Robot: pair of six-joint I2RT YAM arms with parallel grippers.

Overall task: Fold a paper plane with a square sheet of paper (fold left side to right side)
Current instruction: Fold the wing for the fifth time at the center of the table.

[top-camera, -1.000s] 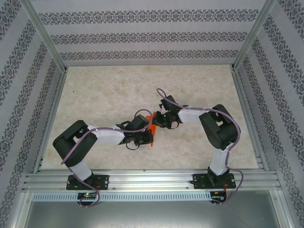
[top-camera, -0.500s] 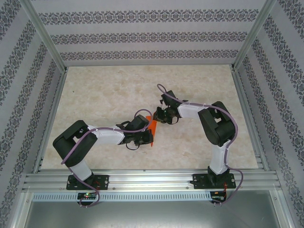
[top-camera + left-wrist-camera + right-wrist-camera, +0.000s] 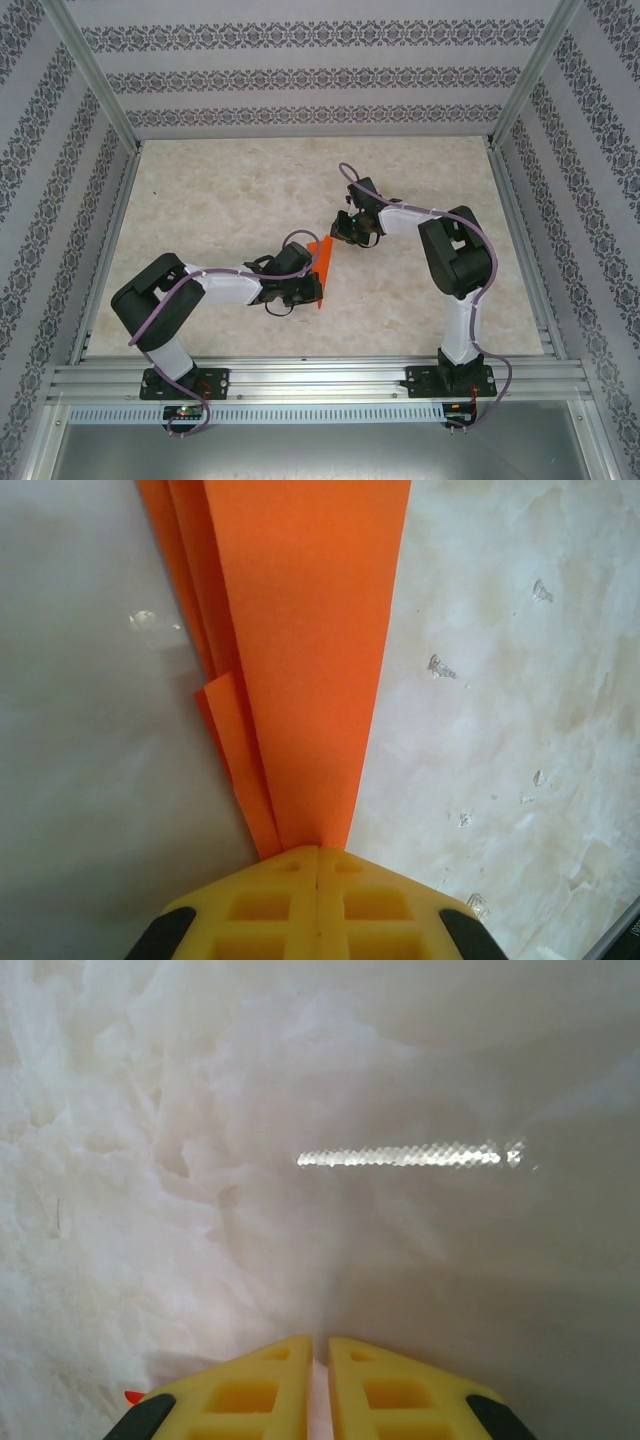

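The orange sheet of paper is folded into a narrow, layered wedge and lies flat on the table, running from near to far. My left gripper is shut on its near end. In the left wrist view the yellow fingertips meet on the paper, which fans away from my left gripper with extra layers on its left side. My right gripper hovers just beyond the paper's far tip, apart from it. In its own view my right gripper is shut to a thin slit with nothing in it.
The pale marble tabletop spreads out on all sides of the arms. Patterned walls and metal frame posts enclose it at the left, right and back. A metal rail runs along the near edge.
My right gripper has drawn back from the paper, up and to the right. The paper's far tip now lies free. The left arm has held still.
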